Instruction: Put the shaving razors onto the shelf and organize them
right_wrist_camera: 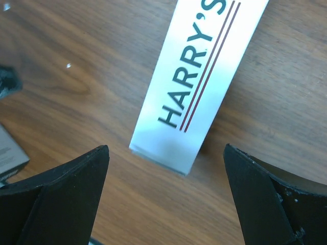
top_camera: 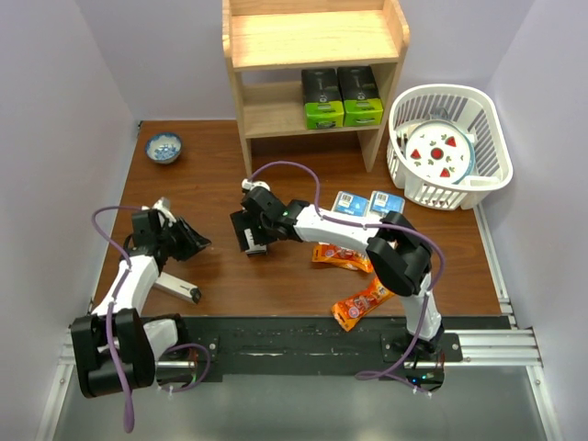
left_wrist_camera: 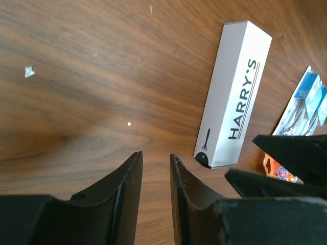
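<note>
The long white HARRY'S box (right_wrist_camera: 199,76) lies flat on the wooden table; it also shows in the left wrist view (left_wrist_camera: 235,92). My right gripper (right_wrist_camera: 166,148) is wide open and empty, with the box's near end just ahead of its fingertips. In the top view the right gripper (top_camera: 250,237) covers most of the box. My left gripper (left_wrist_camera: 156,155) is narrowly open and empty, left of the box over bare table (top_camera: 197,243). Two black boxes with green ends (top_camera: 342,96) stand on the lower board of the shelf (top_camera: 317,37). Two blister cards (top_camera: 366,203) lie behind the right arm.
Two orange snack packets (top_camera: 354,276) lie under the right arm. A white basket (top_camera: 491,138) holding a plate stands at the right. A blue bowl (top_camera: 163,147) sits at the back left. A grey long box (top_camera: 179,290) lies by the left arm.
</note>
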Robot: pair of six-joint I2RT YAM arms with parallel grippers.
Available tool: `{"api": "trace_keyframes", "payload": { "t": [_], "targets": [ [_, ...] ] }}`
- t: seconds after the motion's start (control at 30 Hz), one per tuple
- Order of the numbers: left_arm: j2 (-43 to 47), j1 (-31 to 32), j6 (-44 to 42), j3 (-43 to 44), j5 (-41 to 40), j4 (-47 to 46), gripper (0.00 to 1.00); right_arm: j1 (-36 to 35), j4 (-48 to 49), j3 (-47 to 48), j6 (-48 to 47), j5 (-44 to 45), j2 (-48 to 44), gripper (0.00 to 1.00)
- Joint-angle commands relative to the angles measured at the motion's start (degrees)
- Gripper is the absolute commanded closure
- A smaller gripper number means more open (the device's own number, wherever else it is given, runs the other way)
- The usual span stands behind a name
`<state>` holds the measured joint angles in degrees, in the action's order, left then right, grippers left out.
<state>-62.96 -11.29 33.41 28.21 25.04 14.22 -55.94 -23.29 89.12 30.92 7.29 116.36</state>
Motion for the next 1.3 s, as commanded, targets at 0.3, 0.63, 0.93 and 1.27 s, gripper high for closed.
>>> {"api": "trace_keyframes", "payload": {
  "t": [0.3,0.63,0.93,1.27],
  "targets": [
    [6.4,-1.7,1.2,-4.1,-0.1,-0.5,0.67,-1.8,-2.8,4.8,2.1,5.7,6.2,0.01],
    [7.5,-1.8,1.7,-5.1,-0.3,-0.9,0.67,-2.0,-4.2,3.1,0.6,9.4,5.4,0.32],
    [4.7,-1.9,5.2,-7.6,0.6,-5.5,0.67,-0.5,-3.0,1.6,-10.3,10.1,-11.0,0.35],
    [-8.1,-1.9,5.7,-1.0,2.2,-9.7,0.67,8.4,-2.4,1.1,-15.3,6.2,-21.8,0.59]
  ]
}}
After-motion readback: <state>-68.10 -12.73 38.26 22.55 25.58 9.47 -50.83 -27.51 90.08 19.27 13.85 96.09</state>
